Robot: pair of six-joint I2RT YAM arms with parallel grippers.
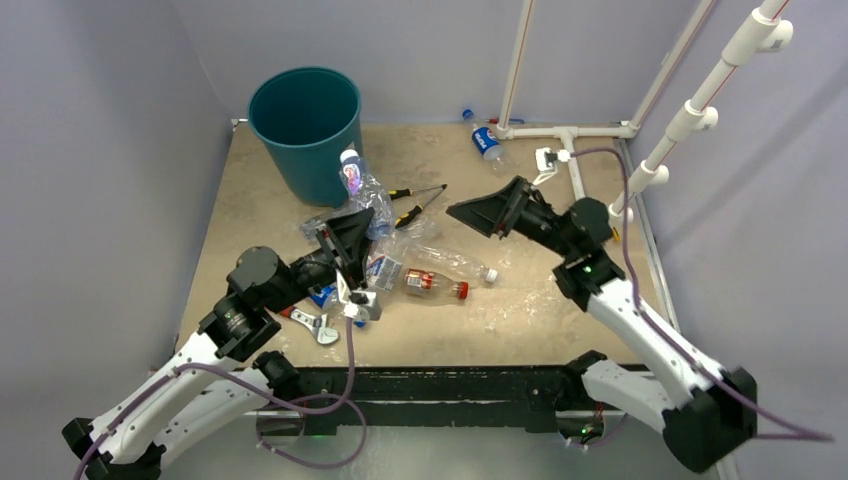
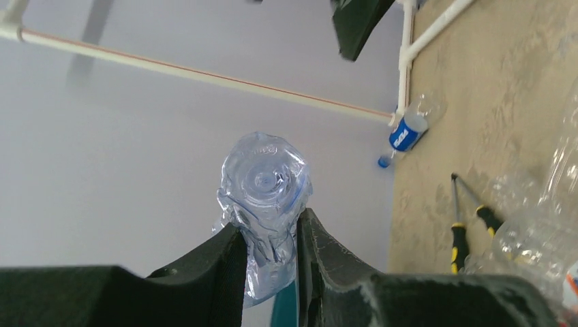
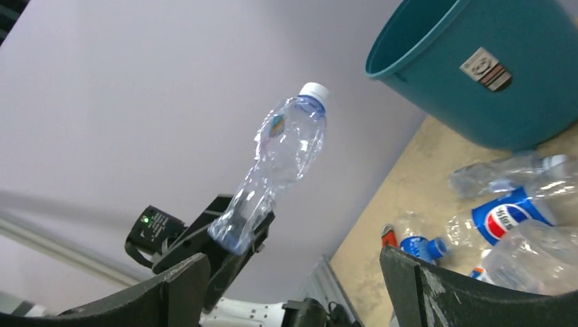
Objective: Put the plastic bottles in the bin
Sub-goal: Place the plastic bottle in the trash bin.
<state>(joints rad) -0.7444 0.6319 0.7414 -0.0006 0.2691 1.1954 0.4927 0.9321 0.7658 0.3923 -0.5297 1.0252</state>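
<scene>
My left gripper is shut on the base of a crushed clear bottle with a white cap and holds it nearly level above the table, just in front of the teal bin. The left wrist view shows the jaws pinching the bottle. In the right wrist view the held bottle is left of the bin. My right gripper is open and empty, raised to the right of the pile. Several bottles lie mid-table, among them a red-capped one and a Pepsi one.
Another Pepsi bottle lies at the far edge by the white pipe frame. Two yellow-and-black screwdrivers lie right of the bin. A red-handled wrench lies near the left arm.
</scene>
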